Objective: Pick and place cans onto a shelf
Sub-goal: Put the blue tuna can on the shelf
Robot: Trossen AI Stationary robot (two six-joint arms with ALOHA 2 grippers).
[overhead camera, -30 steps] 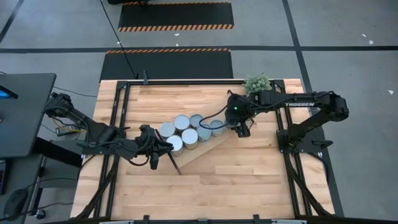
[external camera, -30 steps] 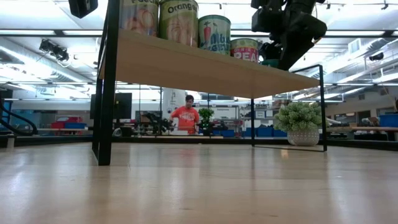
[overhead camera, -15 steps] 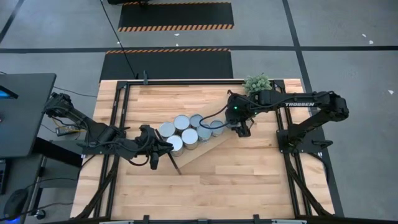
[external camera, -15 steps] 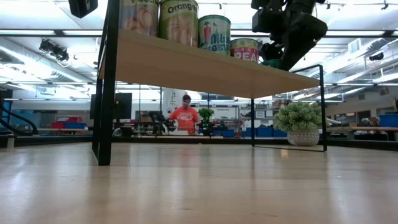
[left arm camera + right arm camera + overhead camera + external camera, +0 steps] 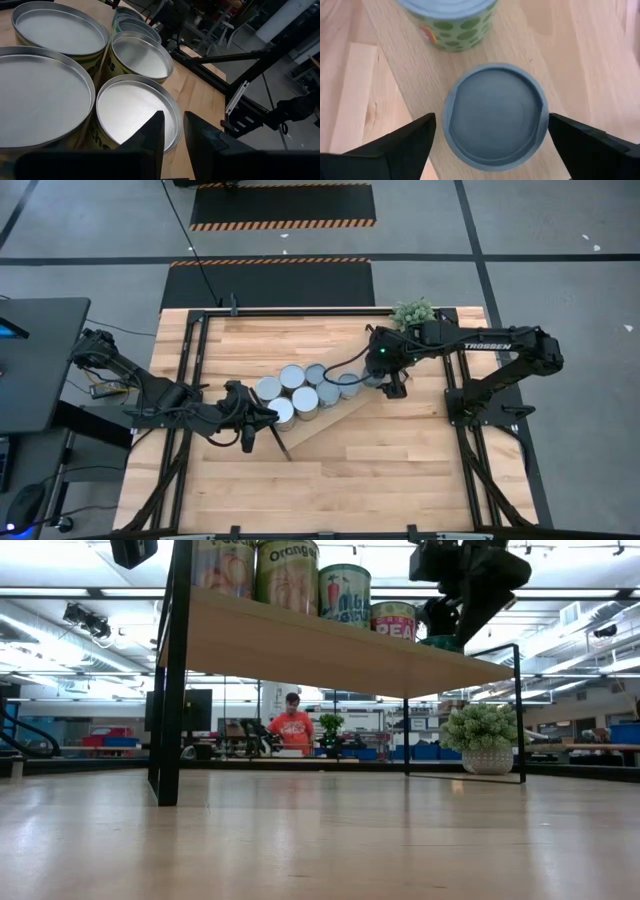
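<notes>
The light-wood shelf point(image 5: 335, 423) lies slantwise across the table's middle, and in the low view point(image 5: 330, 650) it stands raised on black bars. Several cans point(image 5: 304, 399) stand on it in two rows. My right gripper point(image 5: 388, 387) is open above the can at the shelf's far right end. In the right wrist view point(image 5: 492, 131) its fingers stand on either side of this can's blue-grey top point(image 5: 495, 117), clear of it. A green-dotted can point(image 5: 452, 22) stands beside it. My left gripper point(image 5: 264, 415) waits nearly shut and empty at the shelf's left end, over silvery can tops point(image 5: 135, 107).
A small potted plant point(image 5: 413, 311) stands at the table's far right, beside the shelf's right end point(image 5: 480, 735). Black frame rails point(image 5: 195, 370) run along the table's sides. A person point(image 5: 292, 725) shows far off in the room behind.
My right gripper has risen from the can at the shelf's right end and gone slightly toward the table's right edge. The can stays standing on the shelf.
</notes>
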